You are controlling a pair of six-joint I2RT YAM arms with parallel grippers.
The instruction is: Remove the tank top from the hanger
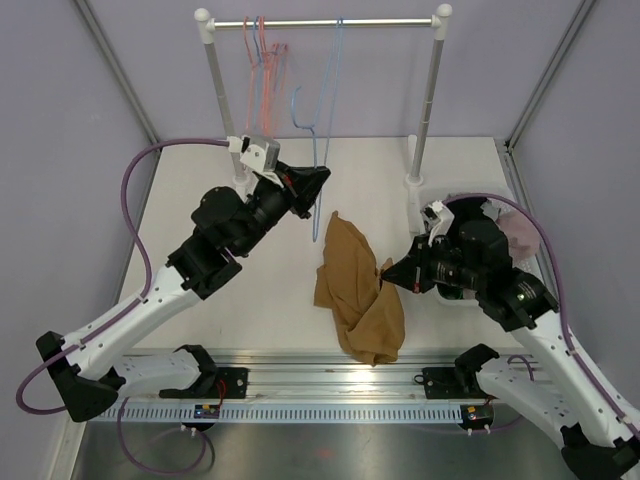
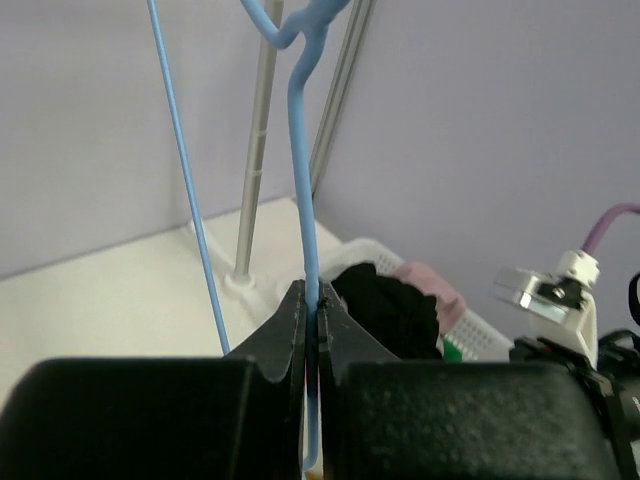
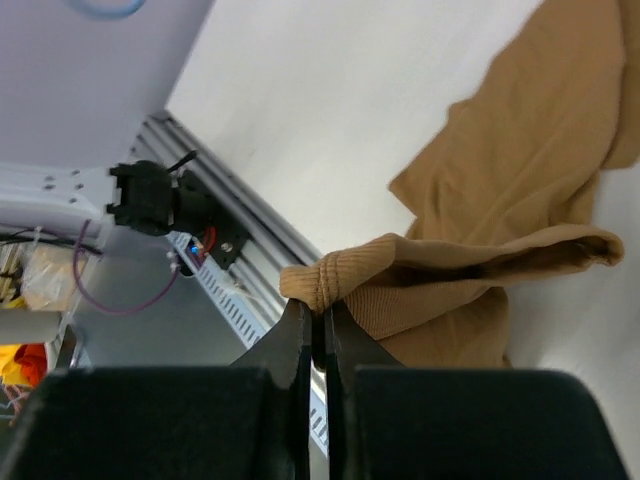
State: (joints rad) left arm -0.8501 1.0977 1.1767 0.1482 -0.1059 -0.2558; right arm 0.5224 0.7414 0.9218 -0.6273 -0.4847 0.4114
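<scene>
Looking down from the top camera, I see the left gripper (image 1: pixel 320 181) raised above the middle of the table (image 1: pixel 173 210), just in front of the clothes rack (image 1: pixel 325 22). Its fingers are clenched on the thin wire of the blue hanger (image 1: pixel 318 150). The left wrist view confirms it: both fingers (image 2: pixel 292 325) press together with the blue wire running upright between them.

The right gripper (image 1: pixel 388 274) sits lower, just right of the middle of the table, pointing left. Its fingers pinch a ribbed edge of the tan tank top (image 1: pixel 355 290). In the right wrist view that bunched edge pokes out just above the fingertips (image 3: pixel 300 335), and the jaws are squeezed tight on the cloth.

The tank top lies mostly crumpled on the table between the two arms, reaching close to the front rail. Its upper tip ends just beside the lower end of the hanger wire. I cannot tell whether the two touch.

Orange hangers (image 1: pixel 262 60) hang from the rack's bar to the left. A white basket (image 2: pixel 470 325) with dark and pink clothes stands at the right edge.
</scene>
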